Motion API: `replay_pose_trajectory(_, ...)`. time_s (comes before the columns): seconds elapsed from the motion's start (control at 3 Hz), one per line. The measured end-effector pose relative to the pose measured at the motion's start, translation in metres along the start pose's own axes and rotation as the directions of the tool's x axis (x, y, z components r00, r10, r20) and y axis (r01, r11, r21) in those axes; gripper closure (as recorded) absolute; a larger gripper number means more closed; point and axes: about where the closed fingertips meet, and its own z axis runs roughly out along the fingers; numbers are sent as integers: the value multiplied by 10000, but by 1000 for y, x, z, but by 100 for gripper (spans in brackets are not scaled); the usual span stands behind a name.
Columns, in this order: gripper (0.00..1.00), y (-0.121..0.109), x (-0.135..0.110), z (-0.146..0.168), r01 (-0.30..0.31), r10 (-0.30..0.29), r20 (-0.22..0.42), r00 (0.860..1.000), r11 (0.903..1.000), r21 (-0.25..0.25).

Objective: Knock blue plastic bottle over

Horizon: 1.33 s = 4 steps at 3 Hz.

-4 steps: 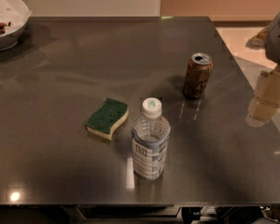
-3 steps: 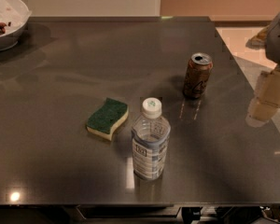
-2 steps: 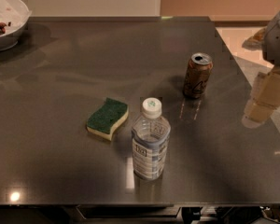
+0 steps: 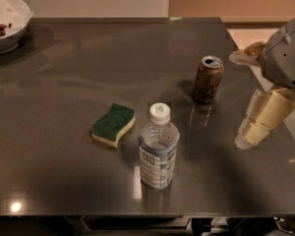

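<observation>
The blue plastic bottle [image 4: 159, 149] stands upright near the front of the dark table [image 4: 78, 68]. It is clear, with a white cap and a pale blue-and-white label. My gripper [image 4: 253, 131] hangs over the table's right side, well to the right of the bottle and apart from it. Its cream fingers point down and to the left. A brown drink can [image 4: 208, 79] stands upright behind and to the right of the bottle, between the bottle and the gripper's wrist.
A green and yellow sponge [image 4: 113, 124] lies just left of the bottle. A white bowl [image 4: 7, 21] with some food sits at the far left corner. The table's right edge runs under the gripper.
The gripper has shifted slightly to the left, toward the bottle. The bottle, can and sponge have not moved.
</observation>
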Motion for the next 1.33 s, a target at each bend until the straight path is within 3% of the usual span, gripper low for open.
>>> replay_pose_trajectory(0.33, 0, 20, -24, 17, 554, -478, 1378, 9893, 9971, -520)
replay_pose_trajectory(0.67, 0, 40, -44, 38, 1121, -854, 2331, 9687, 9883, -1037)
replay_pose_trajectory(1.33, 0, 69, -66, 66, 1734, -944, 3403, 9356, 9623, -2098)
